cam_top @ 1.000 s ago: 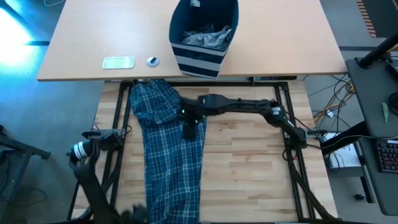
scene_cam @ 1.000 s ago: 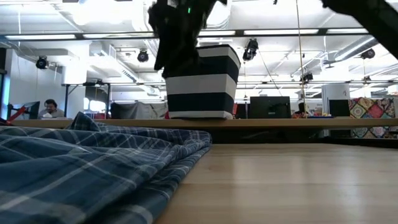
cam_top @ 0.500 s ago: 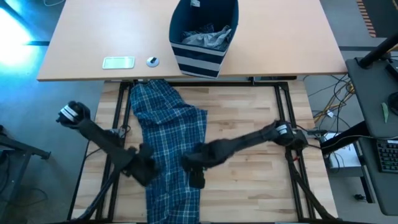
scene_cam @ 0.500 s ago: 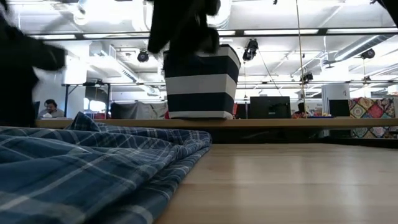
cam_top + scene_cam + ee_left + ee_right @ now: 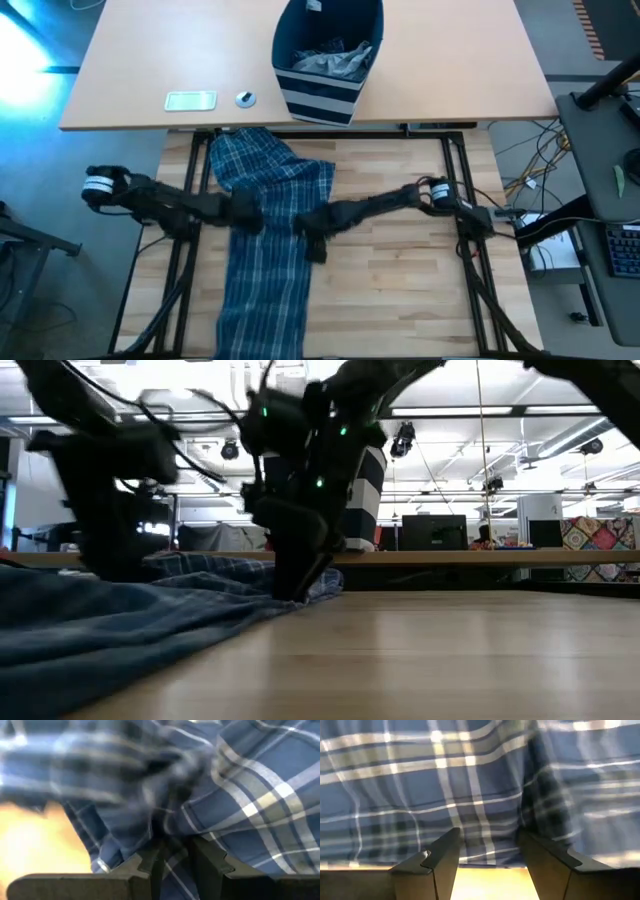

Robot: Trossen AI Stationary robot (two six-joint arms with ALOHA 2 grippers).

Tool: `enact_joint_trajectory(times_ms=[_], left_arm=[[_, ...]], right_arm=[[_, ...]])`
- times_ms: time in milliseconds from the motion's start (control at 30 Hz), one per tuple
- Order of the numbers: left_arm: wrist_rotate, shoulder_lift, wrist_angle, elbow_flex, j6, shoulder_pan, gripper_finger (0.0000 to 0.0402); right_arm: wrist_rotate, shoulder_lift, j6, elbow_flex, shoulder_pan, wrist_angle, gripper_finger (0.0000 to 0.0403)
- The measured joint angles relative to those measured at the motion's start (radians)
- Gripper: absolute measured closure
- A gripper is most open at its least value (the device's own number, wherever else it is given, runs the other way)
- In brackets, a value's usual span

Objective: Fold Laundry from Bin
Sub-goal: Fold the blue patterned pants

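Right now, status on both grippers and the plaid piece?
Left gripper pinching plaid garment at one edge. Right gripper open at the opposite edge, not clamped. Bin on back table, grey cloth inside. Nothing in the way.

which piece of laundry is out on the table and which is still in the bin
The blue-and-white plaid garment lies spread on the wooden table between both grippers. The grey piece is still crumpled inside the striped navy bin.

Blue plaid trousers (image 5: 265, 250) stretched lengthwise on the table — grey laundry (image 5: 335, 58) in striped bin (image 5: 320, 100).
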State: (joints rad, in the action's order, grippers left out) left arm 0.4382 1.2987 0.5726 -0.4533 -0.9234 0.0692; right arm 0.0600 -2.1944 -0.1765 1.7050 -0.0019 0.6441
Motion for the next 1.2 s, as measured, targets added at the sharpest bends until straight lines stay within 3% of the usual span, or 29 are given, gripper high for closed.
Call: enact_joint_trajectory(times_ms=[167,300,400,500,633,867,1033,1200], left_arm=[[-0.008,-0.038,-0.042,-0.046,0.312,0.301,0.0328],[-0.025,-0.052,-0.037,-0.105,0.502,0.498,0.035],[-0.069,-0.063,0.031,-0.166,0.569,0.601,0.0376],[-0.132,-0.11,0.14,-0.224,0.573,0.62,0.0397],[-0.268,-0.24,0.243,-0.253,0.487,0.526,0.0395],[-0.268,-0.469,0.296,-0.178,0.126,0.192,0.04],[-0.166,-0.538,0.21,-0.087,-0.139,-0.113,0.04],[-0.053,-0.528,0.184,-0.045,-0.365,-0.359,0.04]], right_arm=[[0.029,-0.003,0.158,0.057,-0.163,0.02,0.02],[0.031,-0.005,0.245,0.123,-0.251,0.027,0.02],[0.03,-0.003,0.304,0.205,-0.265,0.115,0.02],[0.026,-0.002,0.322,0.301,-0.232,0.238,0.02],[0.019,0.002,0.249,0.384,-0.127,0.311,0.02],[-0.017,0.002,-0.062,0.374,0.108,0.229,0.02],[-0.023,-0.014,-0.262,0.291,0.259,0.04,0.02],[-0.008,-0.111,-0.394,0.262,0.317,-0.033,0.02]])
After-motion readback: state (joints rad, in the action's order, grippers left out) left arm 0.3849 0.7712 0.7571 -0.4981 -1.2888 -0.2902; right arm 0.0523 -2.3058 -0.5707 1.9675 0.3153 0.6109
